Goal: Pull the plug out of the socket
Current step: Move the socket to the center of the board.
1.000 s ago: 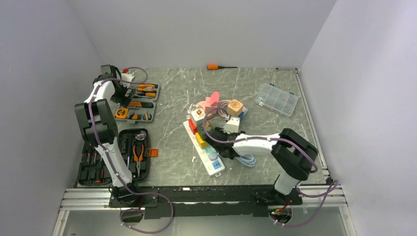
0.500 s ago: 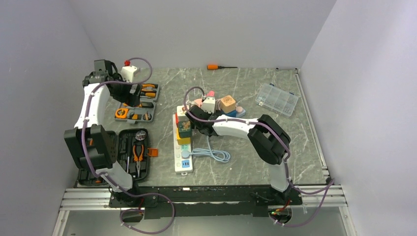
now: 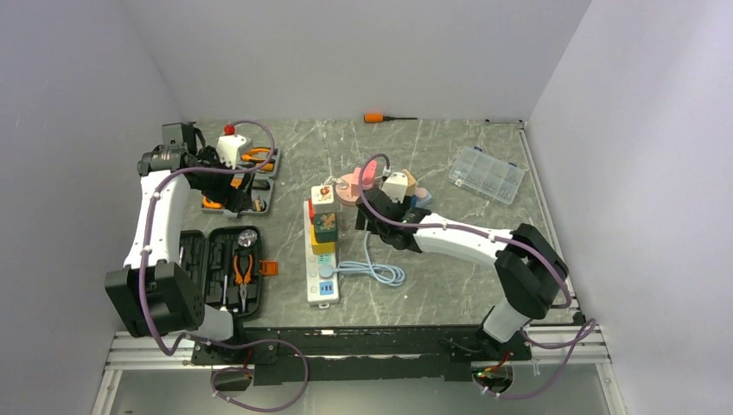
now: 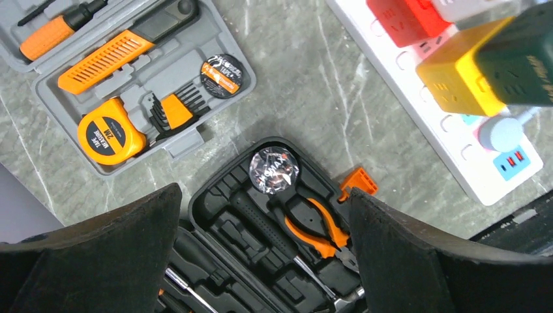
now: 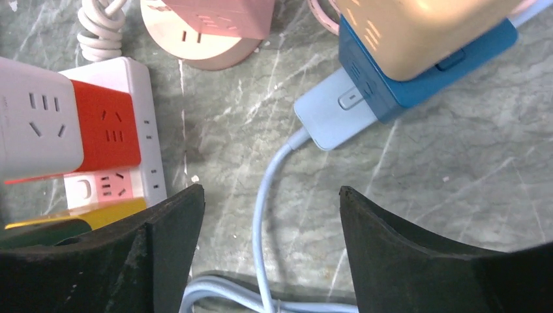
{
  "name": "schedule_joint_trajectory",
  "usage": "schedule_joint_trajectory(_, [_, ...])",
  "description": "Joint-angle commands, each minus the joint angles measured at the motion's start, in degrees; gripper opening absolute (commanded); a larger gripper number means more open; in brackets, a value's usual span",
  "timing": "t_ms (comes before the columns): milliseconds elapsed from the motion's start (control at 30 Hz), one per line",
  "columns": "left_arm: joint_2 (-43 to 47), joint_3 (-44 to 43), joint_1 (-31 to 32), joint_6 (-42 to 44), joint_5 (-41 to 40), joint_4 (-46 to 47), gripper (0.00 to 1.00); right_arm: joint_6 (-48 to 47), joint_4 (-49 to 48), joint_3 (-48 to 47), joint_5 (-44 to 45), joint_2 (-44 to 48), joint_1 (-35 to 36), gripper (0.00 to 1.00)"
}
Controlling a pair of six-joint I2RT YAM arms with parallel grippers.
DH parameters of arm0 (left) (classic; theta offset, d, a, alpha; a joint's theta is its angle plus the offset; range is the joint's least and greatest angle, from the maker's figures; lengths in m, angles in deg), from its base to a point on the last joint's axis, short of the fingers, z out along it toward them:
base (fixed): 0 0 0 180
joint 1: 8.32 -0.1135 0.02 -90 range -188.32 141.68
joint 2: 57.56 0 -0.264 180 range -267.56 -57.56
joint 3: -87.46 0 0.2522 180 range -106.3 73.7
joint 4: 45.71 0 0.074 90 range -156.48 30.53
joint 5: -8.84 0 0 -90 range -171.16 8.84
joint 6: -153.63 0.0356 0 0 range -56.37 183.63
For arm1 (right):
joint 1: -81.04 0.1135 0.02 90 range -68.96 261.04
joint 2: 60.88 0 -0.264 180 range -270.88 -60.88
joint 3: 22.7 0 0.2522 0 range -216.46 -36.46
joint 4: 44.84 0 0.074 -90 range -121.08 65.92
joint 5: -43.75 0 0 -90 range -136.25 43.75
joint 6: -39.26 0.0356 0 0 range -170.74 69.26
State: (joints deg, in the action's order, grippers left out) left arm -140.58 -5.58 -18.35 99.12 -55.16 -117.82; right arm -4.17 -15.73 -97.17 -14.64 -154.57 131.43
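Note:
The long white socket strip (image 3: 323,259) lies lengthwise mid-table, blue marks at its near end. Several plugs sit in it: a white cube (image 3: 324,197), red (image 3: 311,210), dark green (image 3: 326,226), yellow (image 3: 321,245) and a round light-blue one (image 3: 326,271). My right gripper (image 3: 370,223) is open just right of the strip, low over the table, with the light-blue cable (image 5: 264,215) lying between its fingers. The strip (image 5: 153,163) is at the left of its view. My left gripper (image 3: 240,192) is open and empty, high above the tool cases; the strip (image 4: 456,140) shows at its view's right.
A shorter light-blue strip (image 5: 332,111) with a blue cube (image 5: 424,59) and a round pink disc (image 5: 195,45) lie beyond the right gripper. An open grey tool tray (image 4: 117,98) and black tool case (image 4: 261,222) lie left. A clear parts box (image 3: 487,174) is at the far right.
The strip went from slanted to lengthwise a second ago and has stayed put since. My right gripper has drawn back to the right off the plugs. My left arm has shifted above the tool cases.

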Motion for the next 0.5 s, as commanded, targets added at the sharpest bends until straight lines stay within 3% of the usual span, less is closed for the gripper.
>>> schedule_joint_trajectory(0, [4.7,1.1,0.6,3.3,4.3,-4.6,1.0,-2.5,-0.8,2.5,0.5,3.4,-0.2,0.73])
schedule_joint_trajectory(67, [6.4,2.5,1.6,3.4,3.8,-5.1,0.99,-4.8,-2.9,1.3,-1.2,2.9,-0.1,0.63])
schedule_joint_trajectory(233, [10.7,7.0,3.9,4.1,1.7,-4.9,0.99,-8.9,-6.4,-5.9,-5.0,-4.9,0.0,0.26])
schedule_joint_trajectory(467, [14.1,9.9,3.9,6.6,1.6,-6.2,0.99,-12.2,-4.7,-19.3,-6.7,-19.9,-1.1,0.2])
